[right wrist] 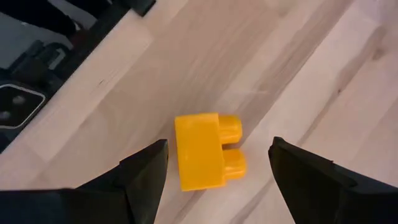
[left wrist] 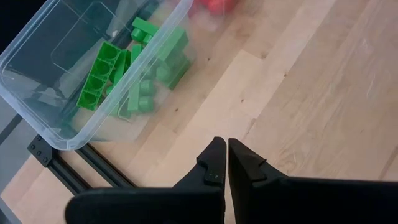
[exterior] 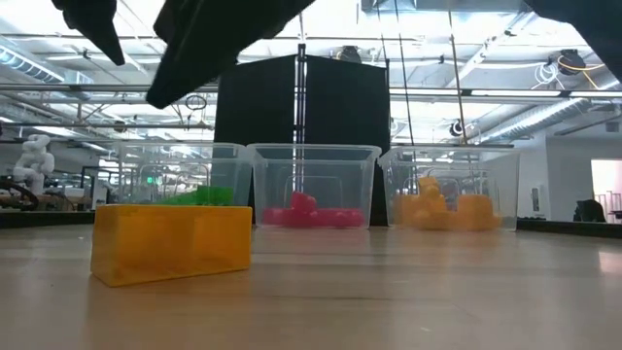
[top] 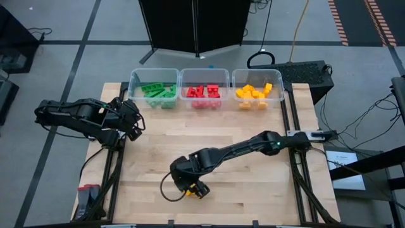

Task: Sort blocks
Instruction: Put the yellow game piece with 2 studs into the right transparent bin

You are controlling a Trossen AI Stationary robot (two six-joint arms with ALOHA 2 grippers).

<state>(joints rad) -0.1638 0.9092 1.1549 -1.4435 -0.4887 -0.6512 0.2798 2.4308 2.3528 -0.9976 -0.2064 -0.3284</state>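
**Right gripper poised over the last loose yellow block**

Right gripper [top: 193,188], seen from above, hangs over the near middle of the table [top: 253,190] with its fingers spread and nothing held; a yellow block [top: 190,189] peeks out beneath it. The left gripper [top: 134,120] waits shut near the green bin [top: 135,79]. The red bin [top: 183,79] and yellow bin [top: 235,79] stand alongside.

From table height, the yellow block [exterior: 172,242] lies alone on the wood, with the three bins in a row well behind it.

The left wrist camera shows closed fingers [left wrist: 214,163] above bare wood beside the green blocks [left wrist: 134,71].

Through the right wrist camera, the block [right wrist: 205,149] lies between the open fingers [right wrist: 146,171], nearer one than the other, studs pointing sideways. I judge that closing off-centre could nudge or spin the block, or pinch only its studs, so it slips free on lifting.
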